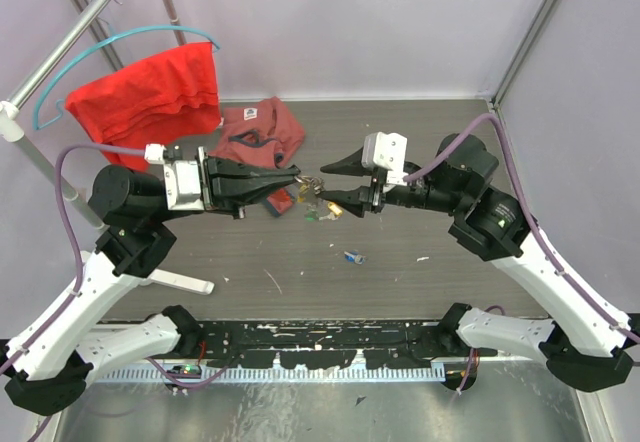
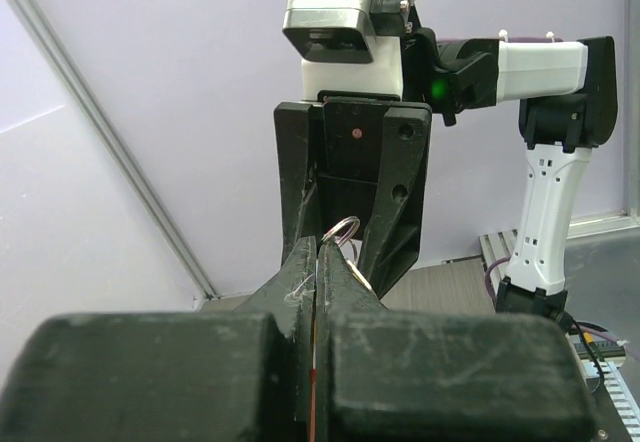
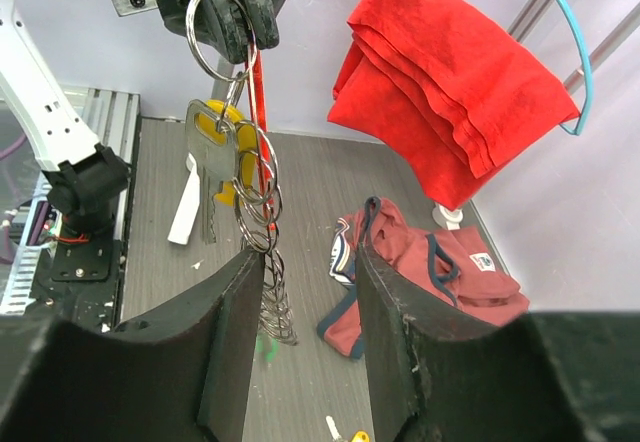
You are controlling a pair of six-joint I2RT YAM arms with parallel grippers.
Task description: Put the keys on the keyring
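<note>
My left gripper (image 1: 296, 184) is shut on the keyring's flat red tag (image 3: 256, 87) and holds it above the table. The keyring (image 3: 214, 20) hangs from it with a chain of silvery rings (image 3: 262, 212), and its top ring shows in the left wrist view (image 2: 341, 230). A silver key with a yellow head (image 3: 214, 152) hangs on it. My right gripper (image 1: 325, 184) is open and faces the left one, its fingers (image 3: 235, 332) just beside the chain's lower end. A green key (image 1: 312, 215), a yellow key (image 1: 334, 210) and a blue key (image 1: 352, 257) lie on the table.
A red cloth (image 1: 150, 97) hangs on a teal hanger at the back left. A maroon garment (image 1: 258, 134) lies behind the grippers. A white strip (image 1: 180, 282) lies near the left arm. Grey walls close in the back and sides.
</note>
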